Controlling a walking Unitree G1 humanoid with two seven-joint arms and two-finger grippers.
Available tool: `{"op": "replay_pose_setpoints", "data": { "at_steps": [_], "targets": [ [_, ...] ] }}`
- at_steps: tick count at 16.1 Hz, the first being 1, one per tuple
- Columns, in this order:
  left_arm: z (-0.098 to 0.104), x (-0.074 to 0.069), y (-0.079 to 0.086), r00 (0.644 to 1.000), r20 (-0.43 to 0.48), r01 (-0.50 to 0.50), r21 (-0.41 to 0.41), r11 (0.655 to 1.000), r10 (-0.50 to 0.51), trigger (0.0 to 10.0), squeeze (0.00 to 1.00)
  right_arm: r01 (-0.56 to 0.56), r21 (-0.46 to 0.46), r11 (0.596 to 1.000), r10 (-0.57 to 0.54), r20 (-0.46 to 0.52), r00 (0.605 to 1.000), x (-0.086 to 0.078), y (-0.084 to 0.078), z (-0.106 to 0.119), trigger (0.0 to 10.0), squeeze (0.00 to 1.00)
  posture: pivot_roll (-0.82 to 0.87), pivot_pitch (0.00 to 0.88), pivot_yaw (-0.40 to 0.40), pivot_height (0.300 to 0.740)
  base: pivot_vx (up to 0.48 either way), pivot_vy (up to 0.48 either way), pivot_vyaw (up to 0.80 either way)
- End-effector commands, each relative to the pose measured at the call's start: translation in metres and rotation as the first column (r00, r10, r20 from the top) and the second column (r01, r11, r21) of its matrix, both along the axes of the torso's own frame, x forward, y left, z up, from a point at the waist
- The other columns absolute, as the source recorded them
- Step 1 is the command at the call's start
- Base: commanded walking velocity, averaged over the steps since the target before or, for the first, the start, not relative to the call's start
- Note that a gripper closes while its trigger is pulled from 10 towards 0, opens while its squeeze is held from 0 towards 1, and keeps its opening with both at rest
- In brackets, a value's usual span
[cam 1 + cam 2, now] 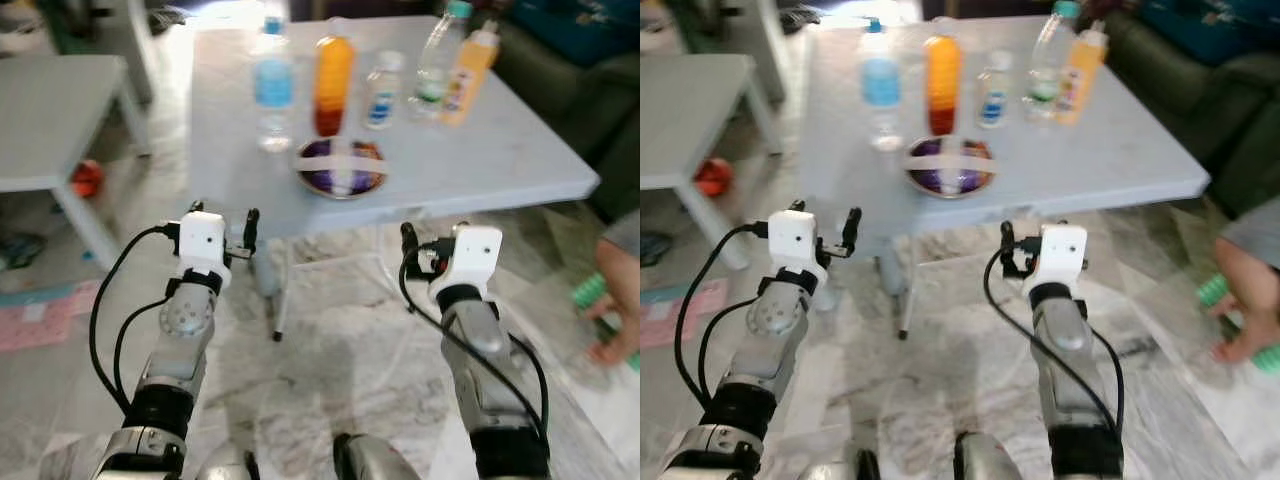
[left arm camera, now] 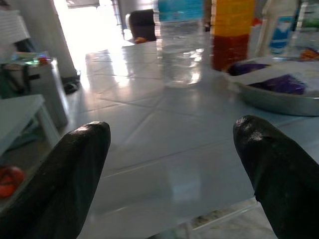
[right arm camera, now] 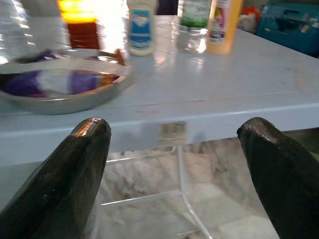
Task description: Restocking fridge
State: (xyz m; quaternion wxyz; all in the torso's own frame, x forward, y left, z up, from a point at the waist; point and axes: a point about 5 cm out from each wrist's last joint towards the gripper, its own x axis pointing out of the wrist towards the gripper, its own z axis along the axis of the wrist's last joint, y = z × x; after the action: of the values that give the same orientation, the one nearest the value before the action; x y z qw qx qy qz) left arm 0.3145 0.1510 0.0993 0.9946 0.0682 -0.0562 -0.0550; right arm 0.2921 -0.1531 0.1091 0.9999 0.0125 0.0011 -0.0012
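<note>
**Q:** What stands before the robot, left to right?

**A:** On the pale blue table [image 1: 520, 150], a row of upright drinks: a water bottle [image 1: 272, 85] with a blue label, an orange juice bottle [image 1: 332, 75] with a dark band near its base, a small white bottle [image 1: 383, 90], a clear green-capped bottle [image 1: 435, 62] and a yellow bottle [image 1: 468, 75]. A metal bowl [image 1: 341, 167] with purple contents sits nearer the front edge, in front of the juice bottle. A lower grey table [image 1: 55, 120] stands off to the left.

**Q:** And the grippers?

**A:** Both are raised just short of the table's near edge, touching nothing. The left gripper [image 2: 172, 164] has its fingers spread wide and faces the water bottle; the right gripper [image 3: 177, 169] is likewise spread, level with the table edge, with the bowl ahead.

**Q:** How do the bottles lie?

**A:** All five have their long axis vertical, caps up. None leans.

**Q:** What would a clean pickup take?

**A:** Likely a side-on grasp: fingers kept horizontal, closing across the bottle's middle at right angles to its upright axis. The left gripper looks best lined up with the water bottle, which has open table in front. The bowl stands between the right gripper and the juice bottle, so that arm should go over or around it. The bottles stand close together, so a spread finger could knock a neighbour. A person's foot [image 1: 615, 345] is on the floor at far right.
</note>
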Motion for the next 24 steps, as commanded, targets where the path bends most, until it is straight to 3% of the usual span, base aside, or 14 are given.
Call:
{"op": "replay_pose_setpoints", "data": {
  "at_steps": [1, 3, 5, 9, 12, 15, 24],
  "targets": [
    [0.005, 0.001, 0.002, 1.0, 0.014, 0.002, 0.011, 1.0, -0.002, 10.0, 0.0, -0.013, 0.006, 1.0, 0.012, 0.036, 0.999, 0.01, 0.003, 0.009, 10.0, 0.0, -0.04, 0.079, -0.019, 0.74, 0.0, 0.0, 0.0],
    [0.007, -0.001, 0.003, 1.0, 0.023, 0.005, 0.013, 1.0, -0.005, 10.0, 0.0, -0.005, -0.012, 1.0, 0.006, 0.056, 0.998, 0.018, -0.001, 0.015, 10.0, 0.0, -0.03, 0.082, -0.016, 0.74, 0.0, 0.0, 0.0],
    [0.007, -0.003, 0.005, 1.0, 0.025, 0.006, 0.013, 1.0, -0.007, 10.0, 0.0, -0.014, -0.015, 1.0, 0.015, 0.068, 0.998, 0.017, 0.001, 0.015, 10.0, 0.0, -0.03, 0.082, -0.013, 0.74, 0.255, 0.0, 0.4],
    [0.013, -0.008, 0.012, 1.0, 0.029, -0.001, 0.008, 1.0, 0.001, 10.0, 0.0, -0.012, 0.0, 1.0, 0.012, 0.063, 0.998, 0.001, 0.008, 0.01, 10.0, 0.0, -0.04, 0.083, 0.006, 0.74, 0.257, 0.0, 0.31],
    [0.009, -0.016, 0.02, 1.0, 0.015, -0.012, 0.011, 1.0, 0.012, 10.0, 0.0, -0.035, -0.038, 0.999, 0.038, 0.081, 0.996, -0.014, 0.012, 0.012, 10.0, 0.0, -0.05, 0.082, 0.004, 0.74, 0.259, 0.0, 0.0],
    [0.01, -0.019, 0.025, 1.0, 0.011, -0.023, 0.022, 0.999, 0.022, 10.0, 0.0, -0.025, -0.048, 0.999, 0.029, 0.065, 0.997, -0.024, 0.006, 0.01, 10.0, 0.0, -0.05, 0.082, -0.005, 0.74, 0.261, 0.0, 0.0],
    [0.015, -0.02, 0.018, 1.0, 0.027, -0.001, -0.006, 1.0, 0.002, 10.0, 0.0, -0.024, -0.04, 0.999, 0.026, 0.047, 0.999, -0.023, 0.009, 0.011, 10.0, 0.0, -0.05, 0.082, -0.011, 0.74, 0.086, 0.0, 0.0]
  ]
}}
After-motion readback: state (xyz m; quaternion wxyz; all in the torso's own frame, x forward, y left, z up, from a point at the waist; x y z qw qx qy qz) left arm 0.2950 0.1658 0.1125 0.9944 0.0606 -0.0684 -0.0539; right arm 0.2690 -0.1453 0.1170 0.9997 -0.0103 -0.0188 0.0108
